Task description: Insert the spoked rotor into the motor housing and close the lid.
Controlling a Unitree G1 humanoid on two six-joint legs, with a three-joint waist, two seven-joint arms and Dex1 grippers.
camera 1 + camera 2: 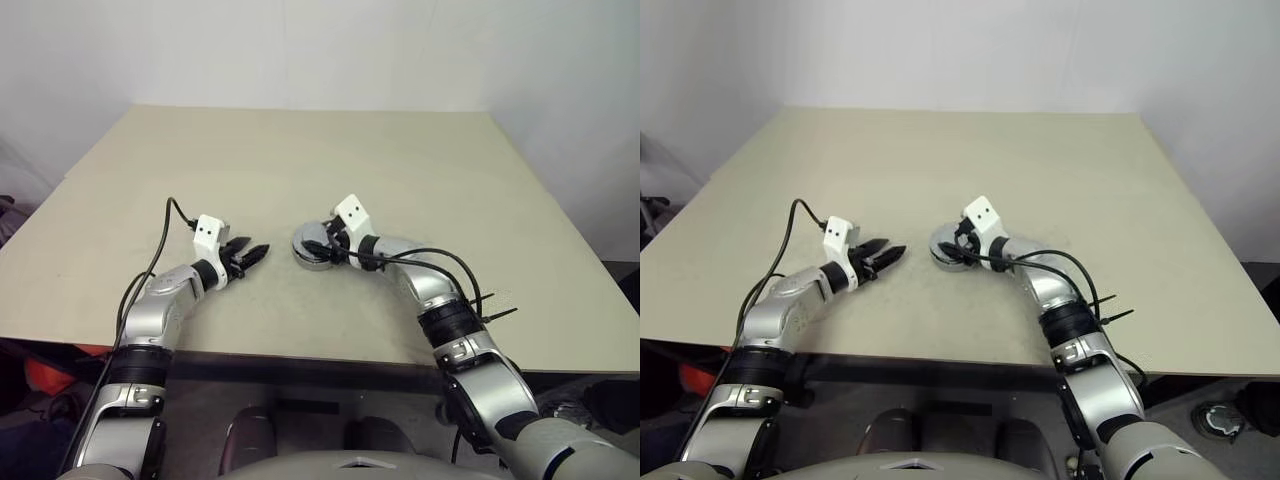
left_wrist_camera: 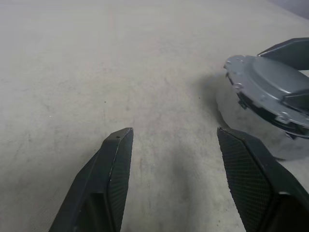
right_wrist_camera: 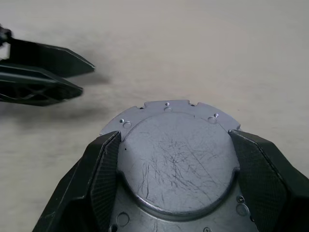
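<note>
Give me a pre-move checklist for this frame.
1. Right gripper fingers on both sides of the motor assembly: ok.
2. Firm grip on it: cannot tell.
3. Assembly resting on the table: ok.
4. Grey lid face up on the stack: ok; fully seated: cannot tell.
5. Left gripper open, apart from the assembly: ok.
6. Rotor inside the housing: cannot tell, hidden under the lid.

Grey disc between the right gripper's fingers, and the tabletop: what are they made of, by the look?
Grey disc: looks like metal, bare matte grey, going by fine scratches, small drilled holes and a notched edge. Likely aluminium or steel; can't tell which. Tabletop: smooth matte beige surface, faintly speckled and scuffed; possibly laminate or painted board, the look leaves it open.
</note>
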